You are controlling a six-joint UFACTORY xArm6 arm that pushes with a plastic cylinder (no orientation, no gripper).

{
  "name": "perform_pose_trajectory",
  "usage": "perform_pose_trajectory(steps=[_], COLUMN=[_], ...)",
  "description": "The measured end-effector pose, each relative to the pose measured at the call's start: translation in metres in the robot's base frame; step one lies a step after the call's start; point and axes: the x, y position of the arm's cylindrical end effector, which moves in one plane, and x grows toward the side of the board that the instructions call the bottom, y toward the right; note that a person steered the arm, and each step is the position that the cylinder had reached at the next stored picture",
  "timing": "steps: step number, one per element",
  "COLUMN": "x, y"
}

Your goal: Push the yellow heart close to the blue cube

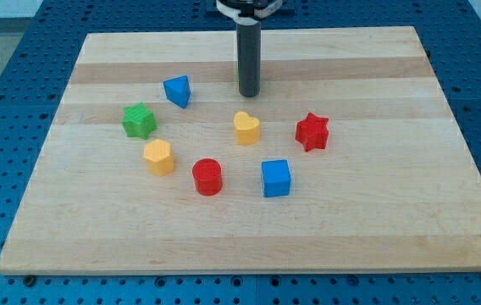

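You can read no words or labels on anything here. The dark rod stands straight up, and my tip [249, 92] rests on the wooden board [410, 212], holding nothing. My tip is toward the view's top from the yellow heart [246, 128], not touching it. The blue cube [276, 179] sits near the heart, toward the view's bottom right. You also see a red star [312, 131], red cylinder [207, 177], yellow block [159, 158], green star [139, 120] and blue wedge-like block [177, 91].
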Motion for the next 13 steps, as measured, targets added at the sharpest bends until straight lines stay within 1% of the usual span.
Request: perform_pose_trajectory(steps=[1,2,3,4,5,6,8,10,13], x=[0.004,0.049,0.062,0.062,0.052,0.05,0.072,0.077,0.103], y=[-0.002,-0.002,-0.002,-0.002,-0.01,-0.028,-0.038,-0.038,-0.021])
